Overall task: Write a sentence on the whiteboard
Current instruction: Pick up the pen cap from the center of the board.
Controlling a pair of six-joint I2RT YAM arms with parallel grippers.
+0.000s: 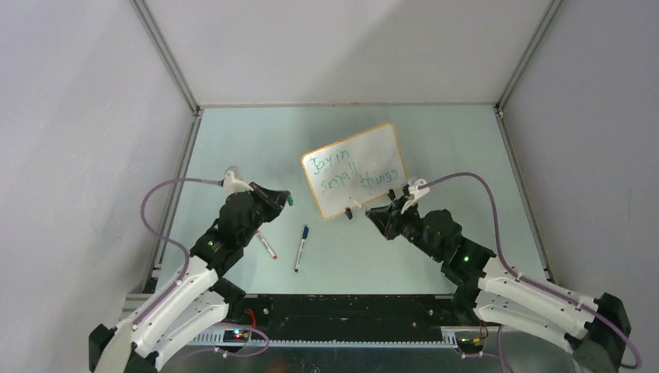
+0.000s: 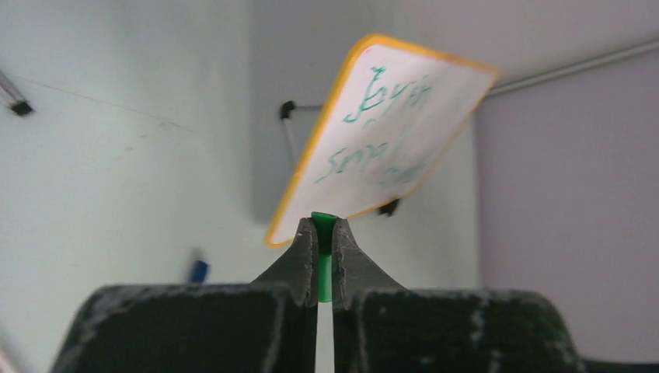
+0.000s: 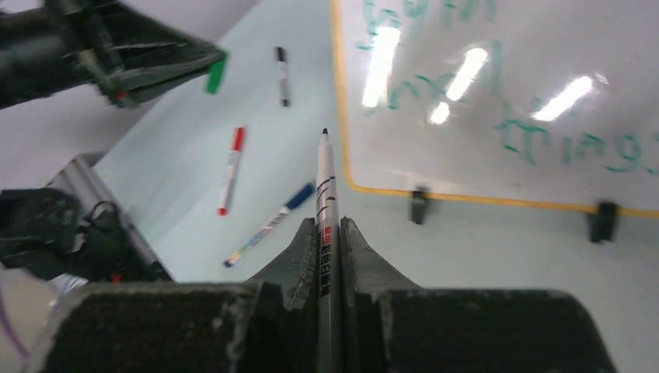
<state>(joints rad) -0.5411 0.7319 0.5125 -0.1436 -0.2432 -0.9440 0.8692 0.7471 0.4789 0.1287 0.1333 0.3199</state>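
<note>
Your small white board with the orange-tan frame (image 1: pixel 378 148) stands tilted on its 2 black clip feet mid-table, so its face leans toward both arms. The green handwritten sentence (image 1: pixel 339 185) fills 3 lines, so I'd say the writing's basically done. Your right gripper (image 3: pixel 326 229) is clamped on the thin white marker (image 3: pixel 325 179), bare tip aimed near the frame's lower corner. Your left gripper (image 2: pixel 322 233) is pinched tight on the little green cap (image 2: pixel 322 221), probably held ready for recapping.
</note>
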